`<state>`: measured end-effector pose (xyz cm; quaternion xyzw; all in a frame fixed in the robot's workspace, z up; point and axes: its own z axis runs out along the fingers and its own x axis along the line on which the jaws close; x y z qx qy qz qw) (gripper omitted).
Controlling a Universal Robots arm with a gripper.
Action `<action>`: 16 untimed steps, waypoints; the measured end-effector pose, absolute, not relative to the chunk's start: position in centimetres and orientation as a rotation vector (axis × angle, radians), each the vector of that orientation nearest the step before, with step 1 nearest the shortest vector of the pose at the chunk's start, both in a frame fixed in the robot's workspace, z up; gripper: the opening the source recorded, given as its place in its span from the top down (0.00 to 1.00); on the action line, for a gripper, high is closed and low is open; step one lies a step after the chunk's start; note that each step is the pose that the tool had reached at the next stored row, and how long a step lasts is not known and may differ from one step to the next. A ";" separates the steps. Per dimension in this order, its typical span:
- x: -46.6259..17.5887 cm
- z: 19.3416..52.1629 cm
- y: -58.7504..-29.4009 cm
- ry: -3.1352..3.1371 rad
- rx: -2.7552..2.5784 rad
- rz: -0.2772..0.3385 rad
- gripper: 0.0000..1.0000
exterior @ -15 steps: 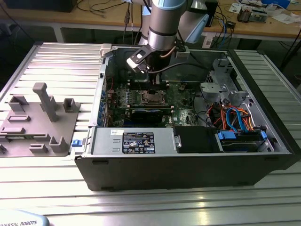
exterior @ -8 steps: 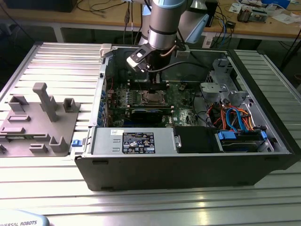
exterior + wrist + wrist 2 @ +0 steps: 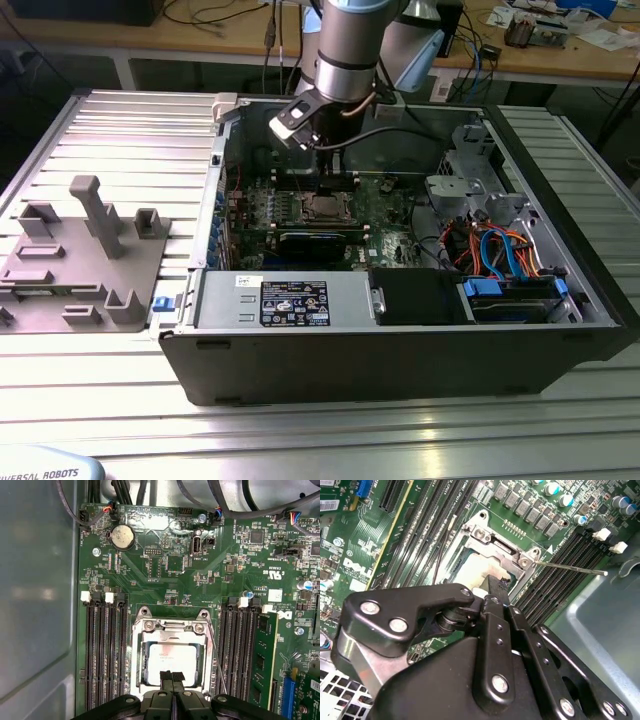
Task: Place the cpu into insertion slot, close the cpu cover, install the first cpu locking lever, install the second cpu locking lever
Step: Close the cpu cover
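Your gripper (image 3: 172,676) is clenched, empty, tips at the edge of the cpu (image 3: 172,657), seated in the slot (image 3: 135,650) under the lowered cover (image 3: 172,630); in the exterior view, about 10 o'clock from the middle of the case (image 3: 400,350)

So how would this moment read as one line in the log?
gripper: shut, tips over cpu edge | cpu: in insertion slot | cpu cover: down around it

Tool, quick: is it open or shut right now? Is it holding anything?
Tool: shut, fingers together with nothing between them, tips over the edge of the cpu.
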<state>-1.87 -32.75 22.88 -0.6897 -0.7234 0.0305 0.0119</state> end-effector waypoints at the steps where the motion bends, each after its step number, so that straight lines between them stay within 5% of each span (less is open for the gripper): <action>1: -1.9 22.9 -32.8 -2.255 -2.150 0.095 0.89; 16: -1.9 24.3 -32.8 -2.255 -2.150 0.094 0.89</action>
